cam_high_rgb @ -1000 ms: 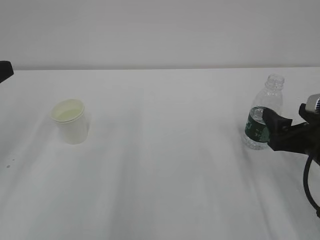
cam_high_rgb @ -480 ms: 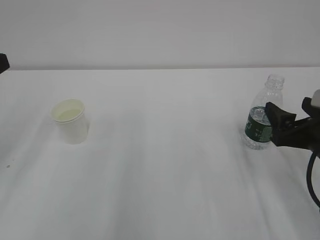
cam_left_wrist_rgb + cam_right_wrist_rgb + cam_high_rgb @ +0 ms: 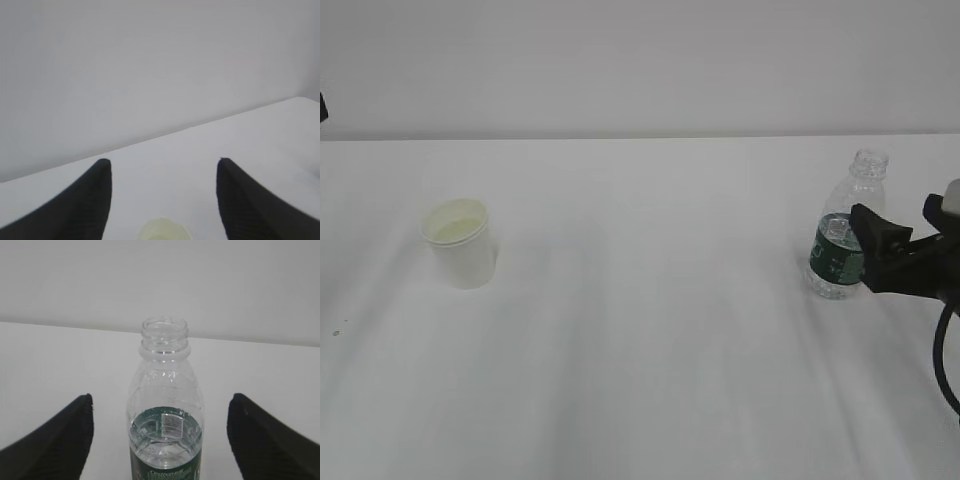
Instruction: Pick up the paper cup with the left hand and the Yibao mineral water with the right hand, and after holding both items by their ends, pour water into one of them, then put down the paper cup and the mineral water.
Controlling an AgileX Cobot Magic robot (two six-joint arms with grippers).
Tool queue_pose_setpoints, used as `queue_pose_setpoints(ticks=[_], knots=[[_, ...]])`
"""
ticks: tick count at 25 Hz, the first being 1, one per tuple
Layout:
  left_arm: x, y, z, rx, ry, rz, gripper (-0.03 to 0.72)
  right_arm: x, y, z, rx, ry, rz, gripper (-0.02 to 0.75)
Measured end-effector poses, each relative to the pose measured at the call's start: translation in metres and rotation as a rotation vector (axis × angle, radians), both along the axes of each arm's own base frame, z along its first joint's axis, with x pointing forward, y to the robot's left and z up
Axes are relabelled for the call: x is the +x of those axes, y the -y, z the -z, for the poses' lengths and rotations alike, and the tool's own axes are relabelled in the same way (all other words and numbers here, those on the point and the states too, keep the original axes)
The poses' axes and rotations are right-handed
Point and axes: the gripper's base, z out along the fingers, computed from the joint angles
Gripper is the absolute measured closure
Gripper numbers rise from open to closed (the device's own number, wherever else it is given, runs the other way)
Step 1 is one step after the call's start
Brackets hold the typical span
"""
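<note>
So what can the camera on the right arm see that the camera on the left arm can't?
Only the right wrist view shows the mineral water bottle, capless and standing between the open right claw tips. Only the left wrist view shows the paper cup rim, low between the open left claw tips. Both show the white table and the plain wall behind.

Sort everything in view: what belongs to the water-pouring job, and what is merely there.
Job:
small white paper cup
clear plastic bottle with dark green label
black left gripper
black right gripper

Merely there:
white table
small dark specks near its left edge
</note>
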Motion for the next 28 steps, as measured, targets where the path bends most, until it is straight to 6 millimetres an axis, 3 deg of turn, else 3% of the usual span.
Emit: queue_pose_setpoints(ticks=[5,14,22,28], knots=[[0.007,-0.004,-0.012,-0.005,0.029,-0.024,0.218,0.000,0.000,-0.002,-0.005,0.011,-0.005,0.112],[0.008,-0.006,-0.015,-0.054,0.038,-0.059,0.221,-0.007,0.001,-0.030,-0.035,0.100,-0.010,0.125],[0.012,0.016,-0.017,-0.075,0.033,0.000,0.221,-0.003,0.000,-0.051,-0.050,0.085,-0.017,0.139],[0.019,0.019,-0.031,-0.060,0.063,-0.005,0.221,0.010,-0.003,-0.069,-0.081,0.096,-0.024,0.144]])
